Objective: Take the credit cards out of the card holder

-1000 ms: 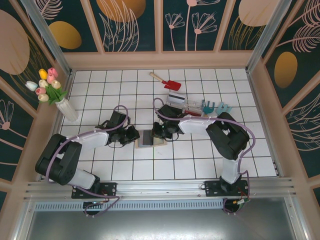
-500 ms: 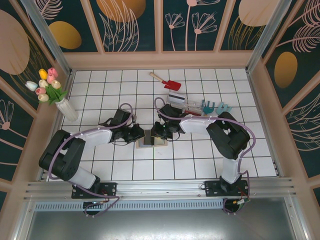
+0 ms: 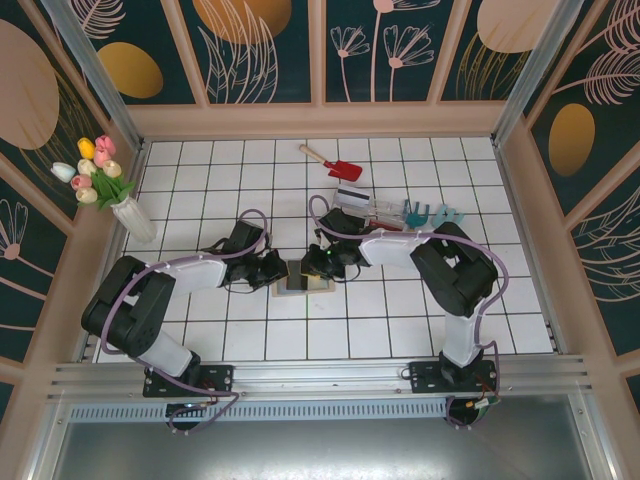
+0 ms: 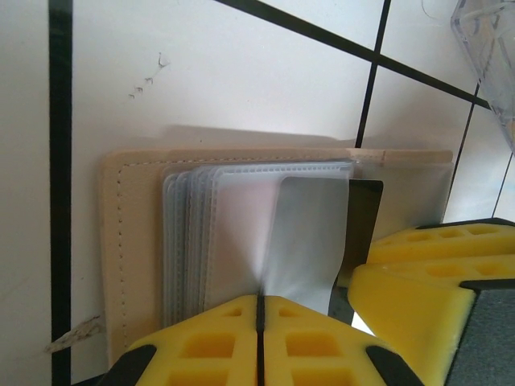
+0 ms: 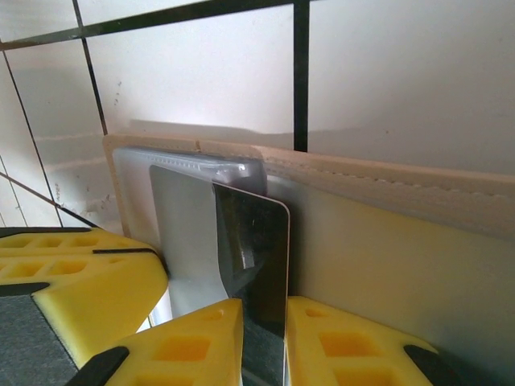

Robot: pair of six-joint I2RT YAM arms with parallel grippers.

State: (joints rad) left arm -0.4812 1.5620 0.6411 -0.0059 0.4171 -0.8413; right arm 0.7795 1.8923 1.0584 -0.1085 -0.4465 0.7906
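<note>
Holder [image 3: 300, 277] lies open on the tiles [image 3: 400, 320] between the arms. Right gripper [image 5: 264, 326] has its fingers either side of a dark card [image 5: 257, 257] sticking out of it; left gripper [image 4: 259, 320], fingers closed together, touches a clear sleeve [image 4: 306, 233].

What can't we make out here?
- Top view: the card holder is tiny, with both grippers crowding it; card count unreadable.
- Left wrist: the left gripper covers the holder's near edge; pockets there hidden.
- Right wrist: the dark card runs between the right gripper fingers and off the bottom edge; glare hides any print.
- Left wrist: clear tray cut off by the top right corner.
</note>
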